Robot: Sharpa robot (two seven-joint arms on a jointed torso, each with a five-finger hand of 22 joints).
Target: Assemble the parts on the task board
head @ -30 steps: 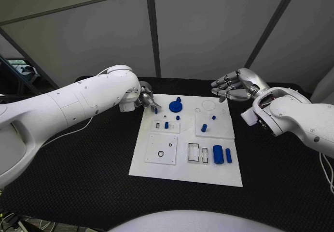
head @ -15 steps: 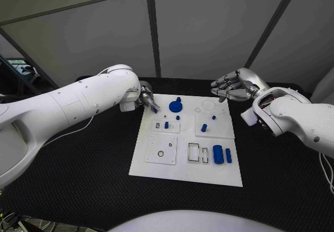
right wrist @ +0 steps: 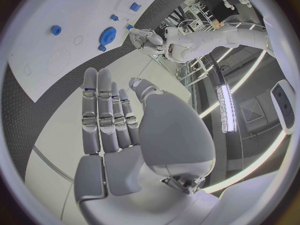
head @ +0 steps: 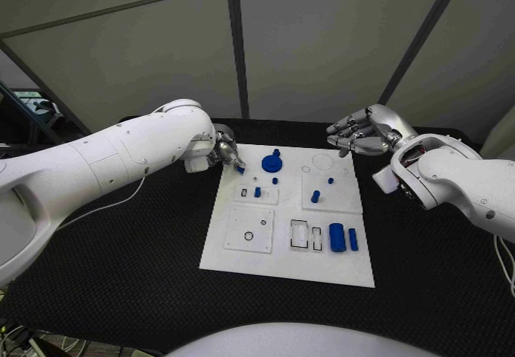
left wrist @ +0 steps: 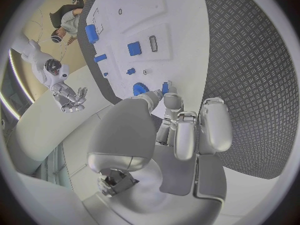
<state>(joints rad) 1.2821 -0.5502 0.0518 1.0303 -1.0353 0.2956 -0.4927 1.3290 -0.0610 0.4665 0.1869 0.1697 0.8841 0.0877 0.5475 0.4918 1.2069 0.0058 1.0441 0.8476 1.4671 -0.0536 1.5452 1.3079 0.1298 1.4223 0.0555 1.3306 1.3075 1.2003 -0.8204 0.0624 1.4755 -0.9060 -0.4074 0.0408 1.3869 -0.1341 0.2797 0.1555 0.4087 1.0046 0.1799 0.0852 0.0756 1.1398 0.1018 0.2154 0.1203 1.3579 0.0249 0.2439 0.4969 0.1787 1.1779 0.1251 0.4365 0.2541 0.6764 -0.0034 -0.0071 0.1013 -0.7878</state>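
Part (head: 238, 169) pinched in left robot hand (head: 223, 154).

The task board (head: 281, 256) is plain white, its parts a strong blue: a gear (head: 272, 163) near the top, two cylinders (head: 342, 237) at lower right. The table (head: 129, 253) is black with a fine woven texture. Both silver hands (head: 225, 151) (head: 359, 132) gleam on white arms.

Smooth white arm shells end in a silver left robot hand (head: 222, 152); right robot hand (head: 363, 131) matches.
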